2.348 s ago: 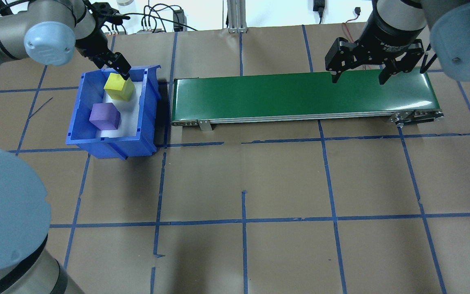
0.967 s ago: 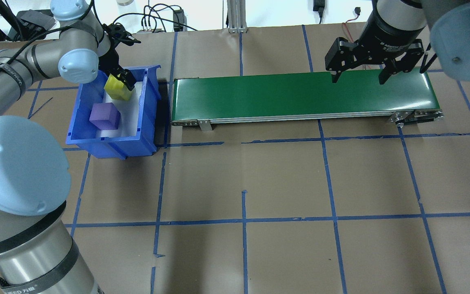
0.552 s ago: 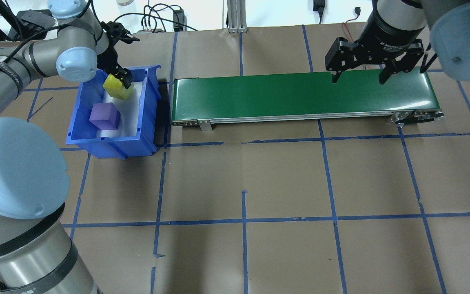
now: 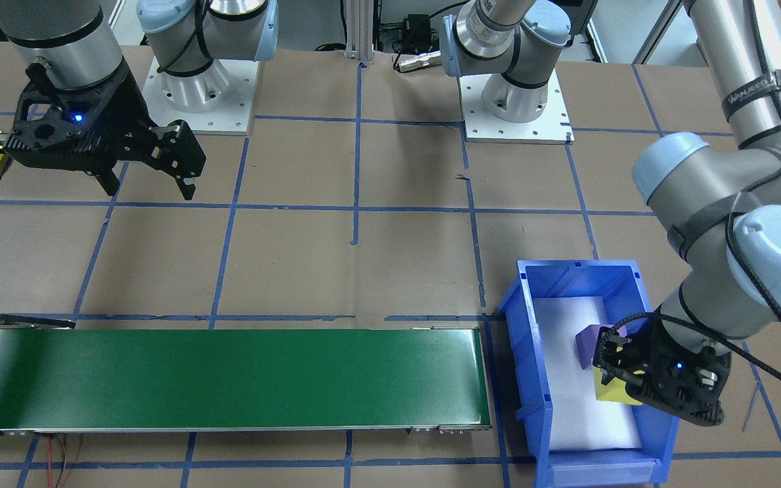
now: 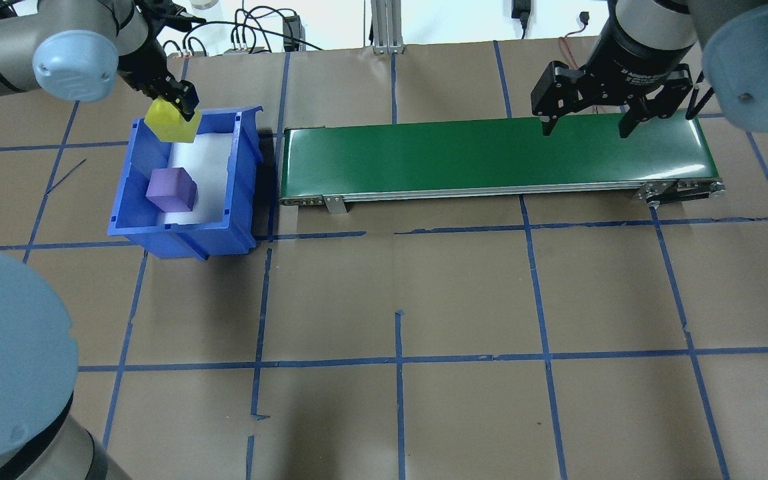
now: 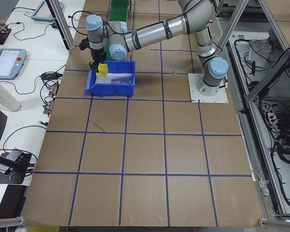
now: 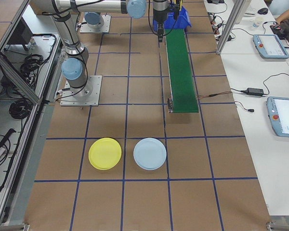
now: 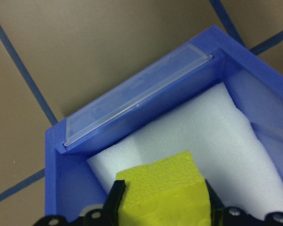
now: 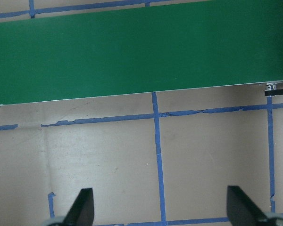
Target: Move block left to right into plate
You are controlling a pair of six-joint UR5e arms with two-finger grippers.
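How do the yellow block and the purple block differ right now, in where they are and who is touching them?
The yellow block is gripped by the left gripper and lifted near the blue bin's far rim; the purple block rests on the bin's white foam liner, untouched. The yellow block hangs tilted; the purple block sits flat. Both look like similar-sized foam cubes. The right gripper hangs open over the green conveyor.

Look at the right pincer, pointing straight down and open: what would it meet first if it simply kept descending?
Probably the brown paper table beside the green conveyor belt; the right pincer looks empty, though depth is unclear.
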